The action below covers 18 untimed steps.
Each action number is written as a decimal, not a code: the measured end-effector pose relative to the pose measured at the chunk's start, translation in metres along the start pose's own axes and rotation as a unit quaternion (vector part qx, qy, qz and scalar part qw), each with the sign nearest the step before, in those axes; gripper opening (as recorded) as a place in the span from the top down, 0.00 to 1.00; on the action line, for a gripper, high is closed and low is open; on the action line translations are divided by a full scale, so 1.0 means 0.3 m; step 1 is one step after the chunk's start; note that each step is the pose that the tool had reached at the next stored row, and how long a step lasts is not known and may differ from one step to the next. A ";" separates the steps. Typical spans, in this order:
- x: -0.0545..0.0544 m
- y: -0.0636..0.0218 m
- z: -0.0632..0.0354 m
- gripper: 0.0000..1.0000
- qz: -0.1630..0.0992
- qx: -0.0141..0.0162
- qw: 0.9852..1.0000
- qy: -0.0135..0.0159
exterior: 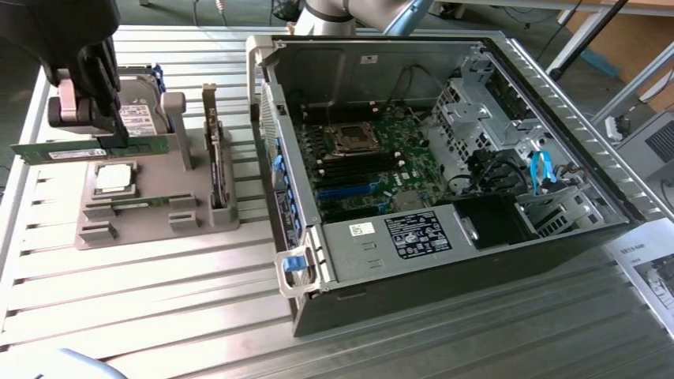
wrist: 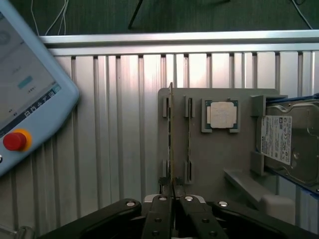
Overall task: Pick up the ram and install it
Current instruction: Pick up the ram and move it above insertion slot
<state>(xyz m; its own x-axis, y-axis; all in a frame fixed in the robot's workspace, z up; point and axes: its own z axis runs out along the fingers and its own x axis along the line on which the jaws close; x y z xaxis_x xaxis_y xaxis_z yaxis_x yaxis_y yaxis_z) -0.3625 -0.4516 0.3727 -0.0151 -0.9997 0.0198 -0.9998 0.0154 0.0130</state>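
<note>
The ram [exterior: 63, 151] is a long green stick with a pale label, held level above the grey holder block [exterior: 147, 225] at the exterior view's left. My gripper [exterior: 114, 140] is shut on its upper edge. In the wrist view the ram [wrist: 171, 129] appears edge-on as a thin line running away from my gripper [wrist: 172, 193], whose fingers [wrist: 160, 206] pinch it from both sides. The open computer case [exterior: 548, 103] lies to the exterior view's right, with its motherboard [exterior: 368, 158] and memory slots [exterior: 335, 170] exposed.
On the holder block sit a square processor [wrist: 222, 115], a silver hard drive [wrist: 289, 144] and an upright expansion card [exterior: 216, 150]. A teach pendant [wrist: 25, 89] with a red button lies on the slatted table [exterior: 158, 316]. Printed paper [exterior: 653, 272] lies beside the case.
</note>
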 end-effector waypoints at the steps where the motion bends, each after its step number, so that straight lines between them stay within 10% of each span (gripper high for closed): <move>1: 0.000 0.000 -0.005 0.88 0.000 0.000 1.000 0.000; 18: 0.001 0.000 -0.041 0.88 0.000 0.000 1.000 0.000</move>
<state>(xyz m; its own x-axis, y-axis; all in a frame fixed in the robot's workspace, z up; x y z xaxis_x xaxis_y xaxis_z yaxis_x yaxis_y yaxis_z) -0.3624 -0.4516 0.3849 -0.0151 -0.9997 0.0199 -0.9998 0.0154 0.0130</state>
